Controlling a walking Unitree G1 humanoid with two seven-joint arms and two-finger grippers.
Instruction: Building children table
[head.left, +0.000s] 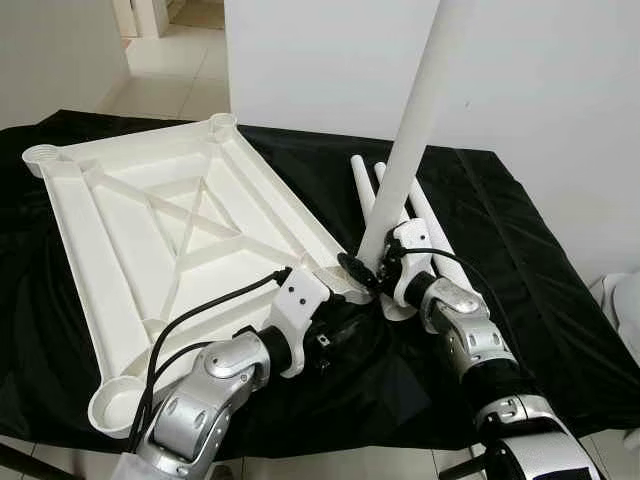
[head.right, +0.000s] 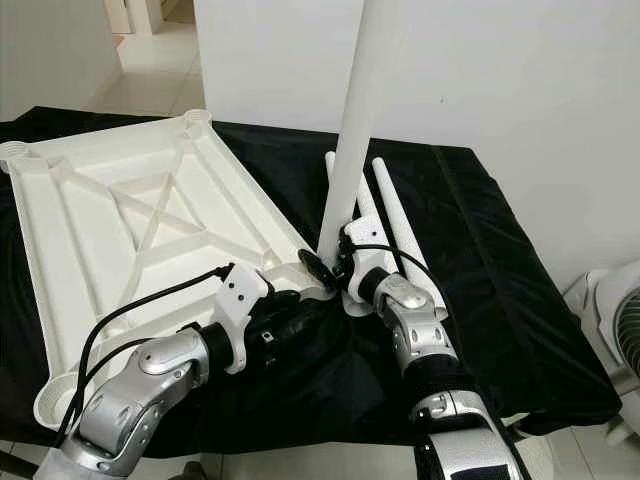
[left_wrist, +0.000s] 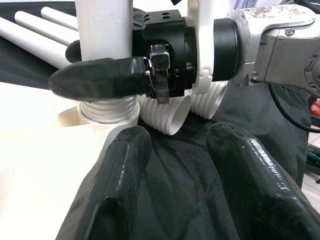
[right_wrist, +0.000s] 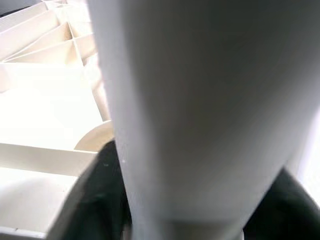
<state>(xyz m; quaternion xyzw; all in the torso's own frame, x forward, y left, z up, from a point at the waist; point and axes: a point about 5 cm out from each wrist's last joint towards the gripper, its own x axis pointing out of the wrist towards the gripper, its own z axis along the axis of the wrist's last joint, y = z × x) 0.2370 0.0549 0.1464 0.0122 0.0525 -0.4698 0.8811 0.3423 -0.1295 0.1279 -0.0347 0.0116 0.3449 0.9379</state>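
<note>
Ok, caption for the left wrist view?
Right gripper clamps upright leg at tabletop socket; left gripper open nearby.

White room, dark table

A black cloth (head.left: 540, 300) covers the table (head.right: 560, 395) (creased and faintly glossy). Behind it stands a plain white wall (head.left: 540, 90). Pale floor tiles (head.left: 175, 55) run toward a doorway at the upper left under soft, even light.

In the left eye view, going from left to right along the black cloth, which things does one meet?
Upturned white tabletop → left gripper → upright white leg held by the right gripper → three spare legs lying on the cloth → bare black cloth.
</note>
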